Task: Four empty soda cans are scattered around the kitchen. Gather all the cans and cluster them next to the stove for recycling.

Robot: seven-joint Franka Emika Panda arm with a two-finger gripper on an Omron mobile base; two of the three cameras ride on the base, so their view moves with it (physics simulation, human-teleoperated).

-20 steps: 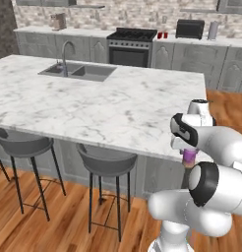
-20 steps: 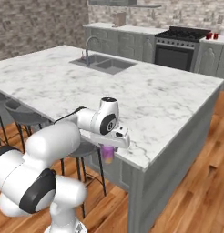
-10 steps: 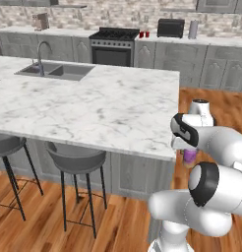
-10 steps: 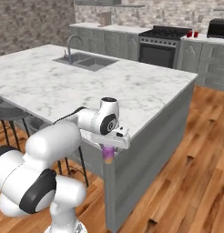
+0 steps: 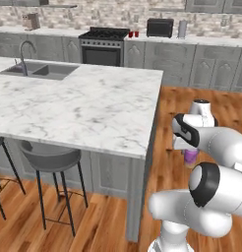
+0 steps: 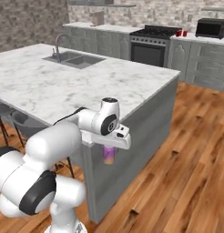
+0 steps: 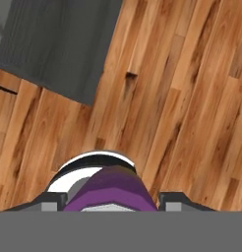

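Item, my gripper (image 6: 109,152): clenched on the purplish-pink soda can (image 6: 109,155), which hangs upright under my hand, above the wood floor (image 6: 186,154) and just beside the corner of the island (image 6: 63,86). In the left base view the can (image 5: 190,156) sits at about 4 o'clock from the island's near right corner, its lower body showing below my wrist. In the hand view the can (image 7: 109,189) lies at 6 o'clock between my finger tips (image 7: 49,201), purple wall and silvery rim toward the lens, floorboards beyond.

Item, stove (image 5: 104,45): against the far wall, at 12 o'clock in the left base view, well apart from me across the island.

Item, two red soda cans (image 5: 133,34): on the counter just beside the stove, at its 3 o'clock, near the black microwave (image 5: 160,27). In the right base view they (image 6: 181,33) stand between stove and microwave.

Item, sink (image 6: 75,59): set in the island top, far side.

Item, stool (image 5: 49,162): under the island's near edge.
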